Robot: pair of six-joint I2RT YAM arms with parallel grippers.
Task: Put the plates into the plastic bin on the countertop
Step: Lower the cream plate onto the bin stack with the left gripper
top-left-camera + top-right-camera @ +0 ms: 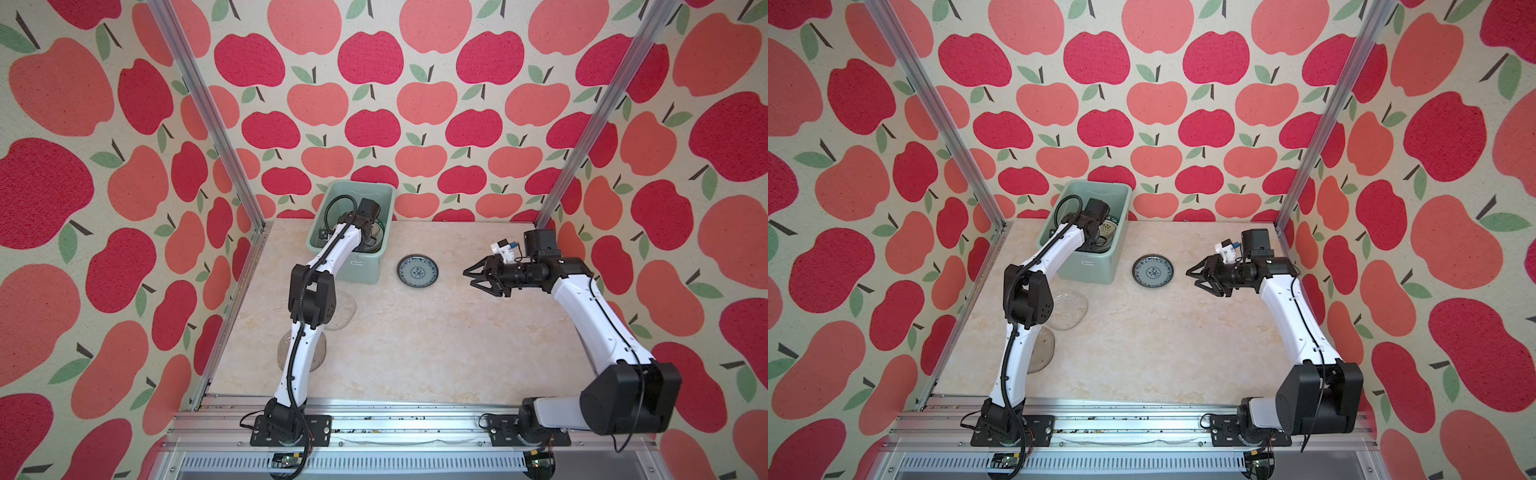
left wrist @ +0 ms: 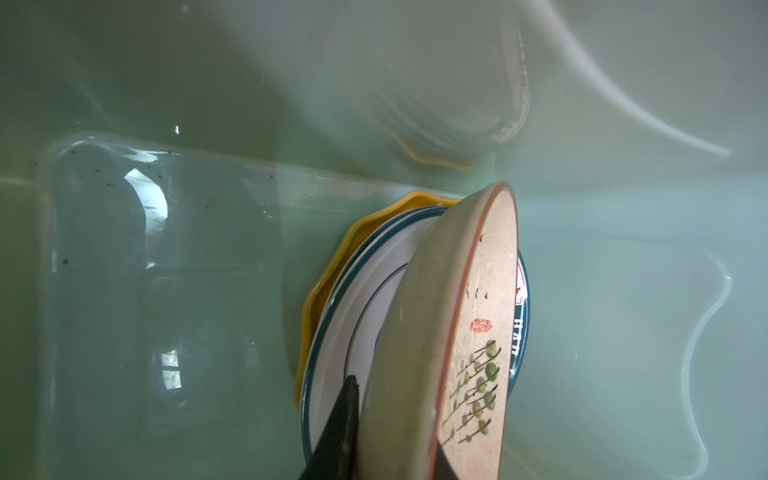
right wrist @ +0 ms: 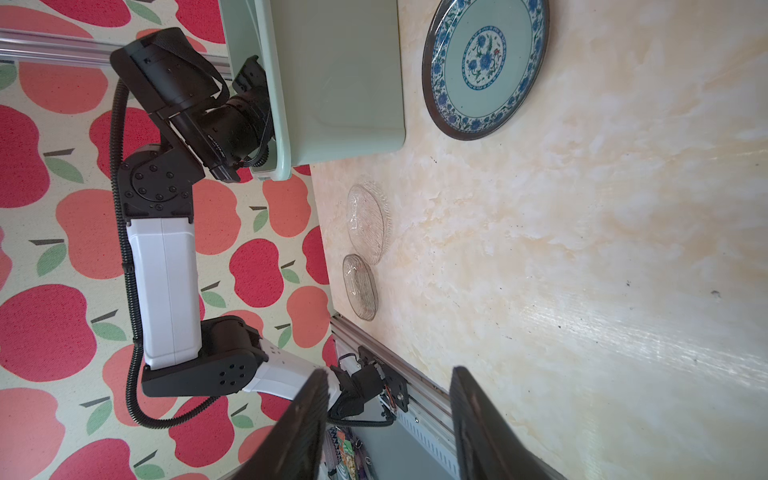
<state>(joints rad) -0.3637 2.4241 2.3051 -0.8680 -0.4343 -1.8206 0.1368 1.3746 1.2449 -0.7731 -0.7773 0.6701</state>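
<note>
Overhead, in both top views, the pale mint-green rectangular plastic bin [image 1: 358,272] stands at the upper centre-left of the beige marble-look bench [image 1: 415,357], against the apple-patterned wall [image 1: 415,124]. The left arm [image 1: 328,253] reaches down into it, and its wrist covers most of the contents. Just right of the bin, a small round blue-patterned plate [image 1: 417,272] lies flat. The right end effector [image 1: 478,281] hangs right of it, spread and empty, pointing towards it, probably staged for the next pick. At centre-left, 2 clear glass plates [image 1: 345,309] lie half under the left arm.

From the left wrist, the left end effector [image 2: 395,415] pinches the rim of a cream plate with green brush marks [image 2: 457,311] at the lower centre. The plate is held on edge, tilted over a stack on the bin floor: a yellow scalloped plate [image 2: 328,282] underneath and a white plate with blue rim lines [image 2: 361,299] on it. I judge the tilt lets it clear the bin wall before it is laid down. It is not yet released.

From the right wrist, spread fingers [image 3: 303,428] frame the lower edge with nothing between them. The blue-patterned plate sits in the upper right, apart from the bin, and the glass plates lie side by side mid-frame. By my count, 3 plates on the bench are yet to be binned.
</note>
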